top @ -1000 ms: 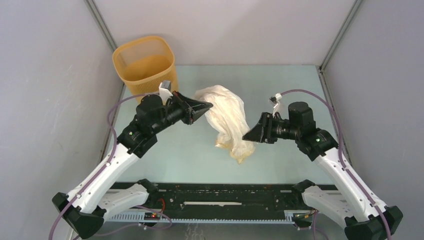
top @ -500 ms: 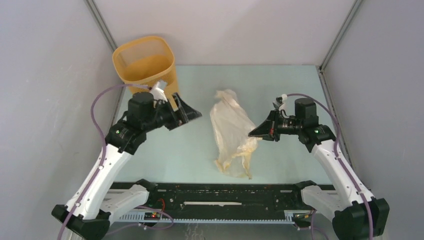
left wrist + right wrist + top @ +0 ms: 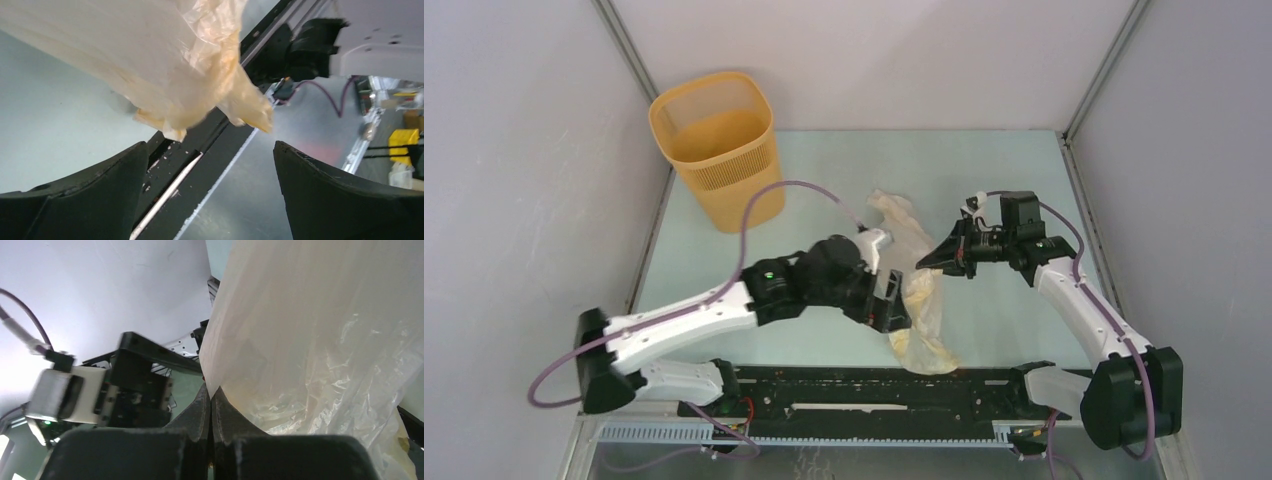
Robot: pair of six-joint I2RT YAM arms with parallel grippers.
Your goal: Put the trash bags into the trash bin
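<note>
**Bag pinched at right, bin far off**

In the overhead view the bag (image 3: 924, 305) lies right of centre, a crumpled cream strip running from mid-frame down to the black rail (image 3: 874, 380) along the worktop's (image 3: 824, 170) lower edge. The right jaws, reaching in from the right side, are pressed together on a fold of the bag's edge (the wrist view shows the film caught at their tips). The left jaws, low in the middle, are spread wide, the bag's lower end just beyond them. The bin (image 3: 719, 140) stands upright in the upper left, well apart from the bag.
</note>
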